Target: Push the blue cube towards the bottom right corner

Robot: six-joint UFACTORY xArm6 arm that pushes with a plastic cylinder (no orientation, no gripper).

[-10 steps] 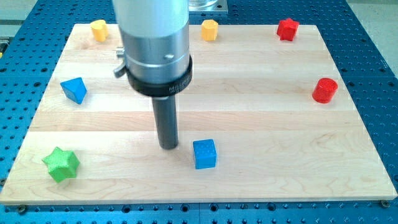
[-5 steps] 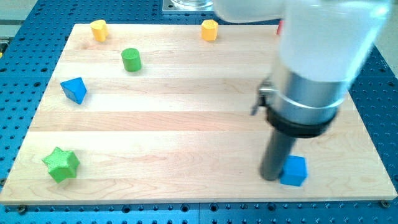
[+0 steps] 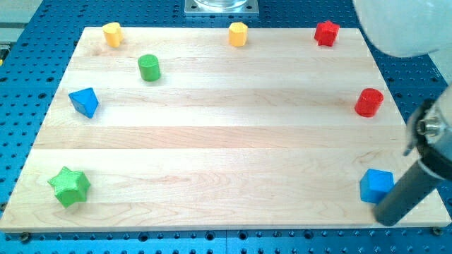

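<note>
At the view's left I saw the green star [image 3: 69,186] and the blue triangular block [image 3: 84,102]. The blue cube [image 3: 376,185] sat near the board's [image 3: 226,148] bottom right corner. My tip [image 3: 388,219] touched its lower right side. The rod has no fingers.

Green star [image 3: 69,186], green cylinder [image 3: 149,68], two yellow blocks [image 3: 112,33] and red cylinder [image 3: 369,102] dot the board [image 3: 226,141].

Light: bright, even, mostly from overhead.
Shadows: short and soft beside each block.
Glare: faint sheen on the pale wooden board [image 3: 226,141].
Blur: the arm at the view's right edge is smeared; the blocks stay sharp.
</note>
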